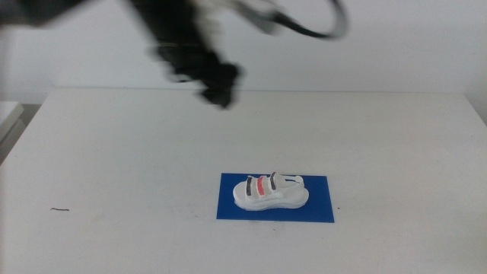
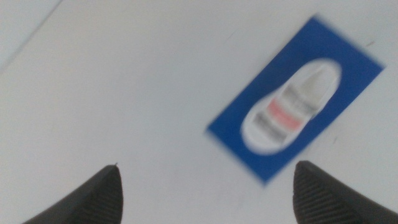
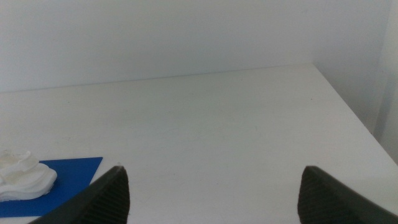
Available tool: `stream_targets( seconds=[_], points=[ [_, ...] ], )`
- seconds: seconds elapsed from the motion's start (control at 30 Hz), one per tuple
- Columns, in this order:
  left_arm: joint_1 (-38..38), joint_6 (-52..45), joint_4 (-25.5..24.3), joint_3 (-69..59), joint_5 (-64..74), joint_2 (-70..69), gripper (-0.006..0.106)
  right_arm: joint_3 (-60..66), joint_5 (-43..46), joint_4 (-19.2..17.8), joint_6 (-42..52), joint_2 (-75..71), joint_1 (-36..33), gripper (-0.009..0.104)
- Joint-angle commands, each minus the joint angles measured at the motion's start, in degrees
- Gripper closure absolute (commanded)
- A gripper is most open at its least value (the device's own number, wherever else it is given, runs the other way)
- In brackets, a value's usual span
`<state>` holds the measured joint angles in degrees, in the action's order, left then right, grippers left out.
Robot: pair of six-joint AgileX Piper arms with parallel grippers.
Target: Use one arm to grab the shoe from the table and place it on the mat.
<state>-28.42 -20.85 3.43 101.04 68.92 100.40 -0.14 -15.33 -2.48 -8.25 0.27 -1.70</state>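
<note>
Nearest the front edge, the strapped shoe [image 1: 270,191] lies on the blue mat [image 1: 232,207] — placing looks done — while the left gripper [image 1: 217,90], jaws spread and empty, hangs above the table's [image 1: 114,152] far edge, needing only retreat; the right gripper [image 3: 211,196], also spread, waits.

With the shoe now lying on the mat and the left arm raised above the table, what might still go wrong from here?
Little seems at stake. The shoe rests wholly on the blue mat, and the left gripper, jaws open, is high and blurred, apparently moving; a low sweep back could knock the shoe off. The thin mat lies loose on the table, so any nudge might slide both. The right gripper waits open well away from the mat; only a long stray move could clip its corner.
</note>
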Motion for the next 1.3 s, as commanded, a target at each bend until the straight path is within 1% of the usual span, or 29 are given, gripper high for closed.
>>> stream_targets(
  seconds=[0.0, 0.13, 0.2, 0.33, 0.43, 0.5, 0.6, 0.77, 0.83, 0.93, 1.07, 1.17, 1.27],
  points=[
    [3.4, 6.6, -0.4, -8.9, -0.1, -8.8, 0.007, 0.1, 0.4, -0.3, 0.3, -0.3, 0.0, 0.016],
    [10.0, 15.1, -0.8, -28.0, -11.7, -25.7, 0.007, 0.1, 0.4, -0.3, 0.3, -0.3, 0.0, 0.016],
    [13.1, 16.0, -0.8, -36.9, -18.3, -34.1, 0.007, 0.1, 0.4, -0.3, 0.3, -0.3, 0.0, 0.016],
    [18.8, 19.5, -0.8, -53.3, -36.3, -48.2, 0.007, 0.1, 0.4, -0.3, 0.3, -0.3, 0.0, 0.016],
    [21.8, 21.9, -0.8, -63.6, -45.4, -57.4, 0.007, 0.1, 0.4, -0.3, 0.3, -0.3, 0.0, 0.016],
    [23.2, 23.5, -0.8, -69.3, -48.6, -62.5, 0.007, 0.1, 0.4, -0.3, 0.3, -0.3, 0.0, 0.016],
    [24.8, 24.0, -0.6, -75.5, -50.7, -69.6, 0.007, 0.1, 0.4, -0.3, 0.3, -0.3, 0.0, 0.016],
    [26.7, 27.1, 0.4, -87.9, -61.9, -77.3, 0.007, 0.1, 0.4, -0.3, 0.3, -0.3, 0.0, 0.016],
    [28.0, 26.9, 1.0, -92.0, -62.3, -81.9, 0.007, 0.1, 0.4, -0.3, 0.3, -0.3, 0.0, 0.016],
    [29.7, 27.0, -0.2, -96.6, -61.7, -89.6, 0.007, 0.1, 0.4, -0.3, 0.3, -0.3, 0.0, 0.016],
    [31.3, 27.0, -0.2, -100.8, -61.8, -95.0, 0.007, 0.1, 0.4, -0.3, 0.3, -0.3, 0.0, 0.016],
    [31.4, 26.8, -0.5, -101.0, -61.2, -99.6, 0.007, 0.1, 0.4, -0.3, 0.3, -0.3, 0.0, 0.016],
    [31.4, 26.8, -2.1, -101.0, -60.0, -100.4, 0.007, 0.1, 0.4, -0.3, 0.3, -0.3, 0.0, 0.016]
  ],
)
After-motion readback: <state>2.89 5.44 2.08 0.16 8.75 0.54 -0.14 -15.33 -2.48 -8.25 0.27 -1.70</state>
